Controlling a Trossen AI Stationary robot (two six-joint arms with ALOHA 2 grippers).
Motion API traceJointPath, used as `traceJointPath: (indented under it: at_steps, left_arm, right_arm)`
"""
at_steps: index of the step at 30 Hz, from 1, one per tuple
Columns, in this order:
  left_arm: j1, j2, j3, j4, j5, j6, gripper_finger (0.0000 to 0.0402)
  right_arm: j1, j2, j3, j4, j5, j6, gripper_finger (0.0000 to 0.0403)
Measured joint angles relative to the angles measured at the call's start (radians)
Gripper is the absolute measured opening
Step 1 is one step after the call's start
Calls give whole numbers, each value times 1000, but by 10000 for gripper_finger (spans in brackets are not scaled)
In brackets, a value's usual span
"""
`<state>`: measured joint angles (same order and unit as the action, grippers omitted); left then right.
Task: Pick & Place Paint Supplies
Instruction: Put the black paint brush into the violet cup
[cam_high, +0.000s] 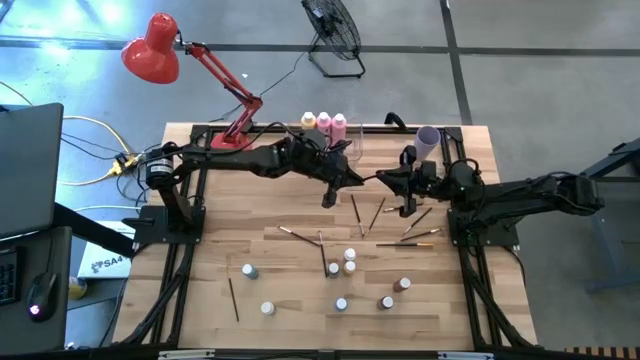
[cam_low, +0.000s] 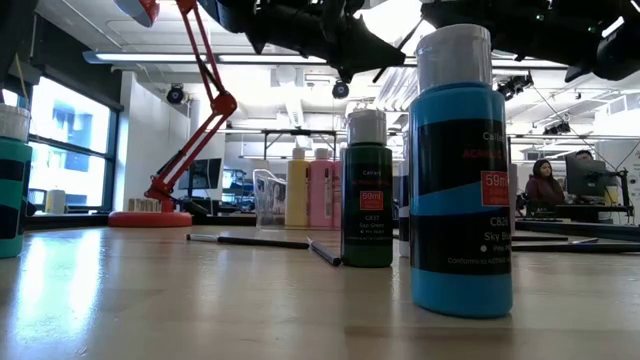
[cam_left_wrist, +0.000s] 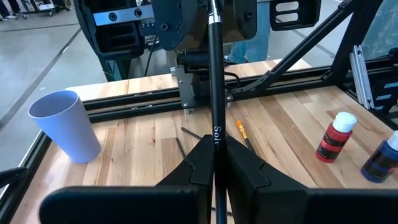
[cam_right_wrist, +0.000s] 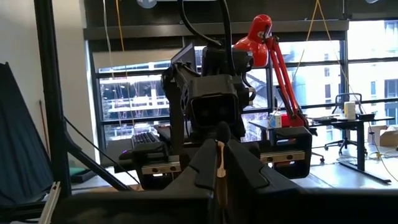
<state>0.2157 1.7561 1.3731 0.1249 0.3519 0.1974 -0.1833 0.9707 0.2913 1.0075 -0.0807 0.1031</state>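
the near desk (cam_high: 200, 310) holds the small white-capped bottles (cam_high: 341, 304) and one stray brush (cam_high: 234, 298); more brushes (cam_high: 352, 212) lie scattered mid-desk. above them the two arms meet. the left gripper (cam_left_wrist: 214, 163) is clamped on a brush (cam_left_wrist: 215, 81), which runs straight from it toward the right arm. the right gripper (cam_right_wrist: 219, 163) is closed on the bristle end of what looks like that same brush, so this reads as a hand-over. to do it well, the left should let go only once the right's hold is firm, then draw back along the shaft without twisting. farther off stand the lilac cup (cam_high: 428, 141) at far right, likely the brush's home, and three tall bottles (cam_high: 324, 124) beside the clear bin (cam_high: 347, 148).
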Motion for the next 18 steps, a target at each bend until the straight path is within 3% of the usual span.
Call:
traceJointPath:
  at_steps: [5,9,13,18]
  left_arm:
    - [0,0,0,0,3,20,53]
    - [0,-1,0,-1,3,49,119]
    - [3,-12,0,-58,2,54,182]
    - [28,-64,0,-185,-18,87,201]
  right_arm:
    - [0,0,0,-14,0,9,5]
    - [0,-2,0,-23,-2,9,5]
    - [0,-29,0,-76,62,5,4]
    - [0,-151,0,-231,157,-26,4]
